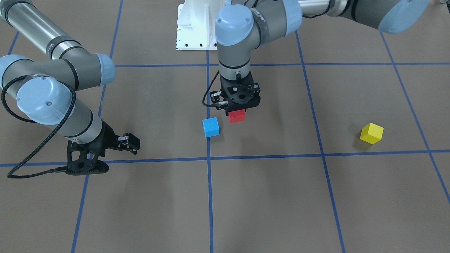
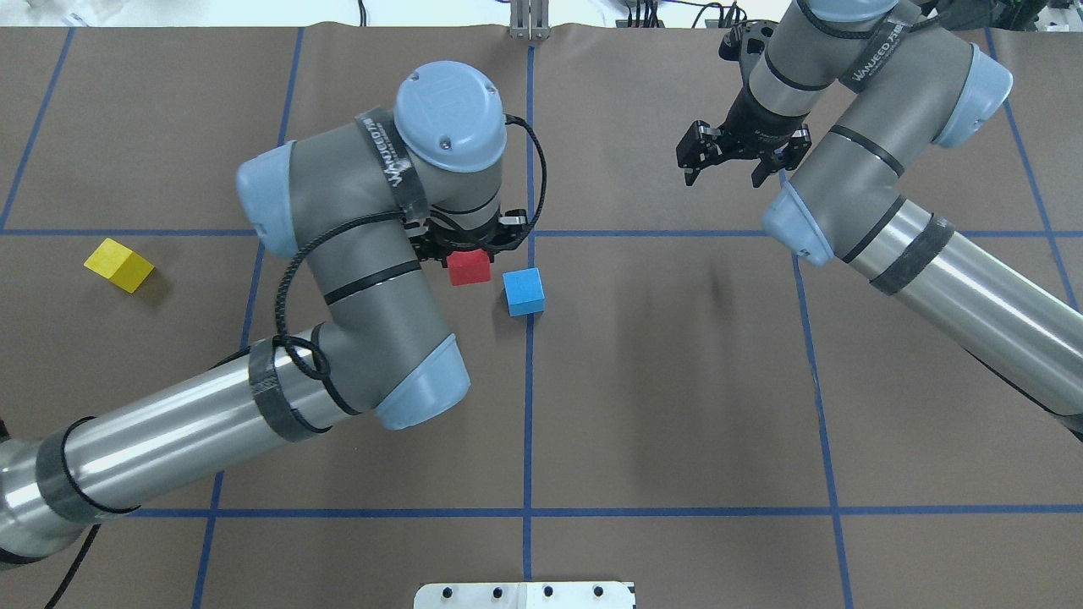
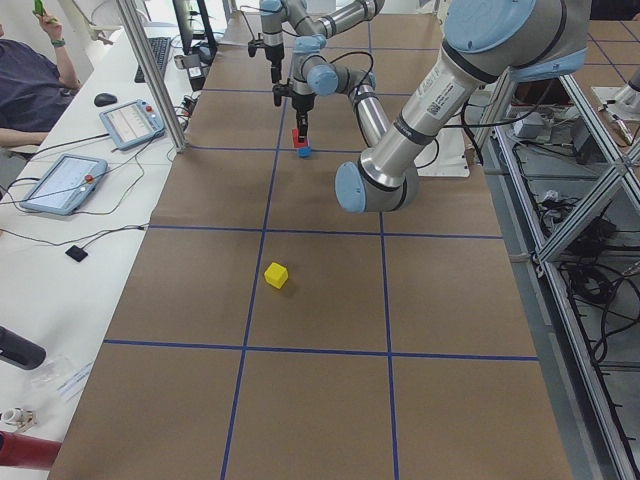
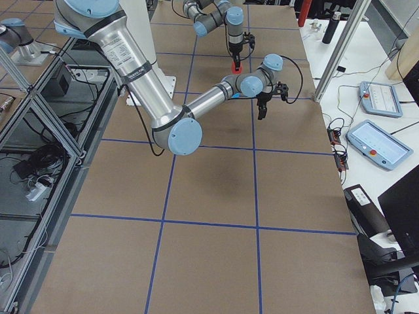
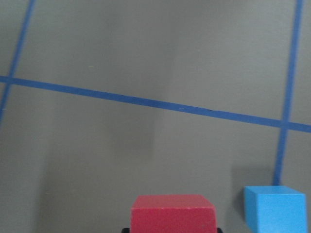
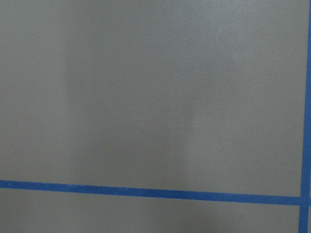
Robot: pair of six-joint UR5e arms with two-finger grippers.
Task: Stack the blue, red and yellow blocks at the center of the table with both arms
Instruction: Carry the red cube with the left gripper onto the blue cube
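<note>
Overhead view of a brown table marked into squares by blue tape lines. The left gripper points straight down near the middle of the table, and its fingers are pinching the red block from the sides. The fingers themselves are mostly hidden under the wrist. The red block hangs well above the table.

The blue block stands on the table at about 4 o'clock from the red block, just beside it but not touching. Its edge lies against the central tape line, at 6 o'clock from the nearest tape crossing. In the left wrist view both blocks show at the lower edge, the red one in the middle and the blue one to its right.

The yellow block lies alone at 9 o'clock from the red block, well apart and turned at an angle to the tape lines.

The right gripper hangs at about 2 o'clock from the blue block, well apart from all three blocks. Its fingers are spread apart and hold nothing.
</note>
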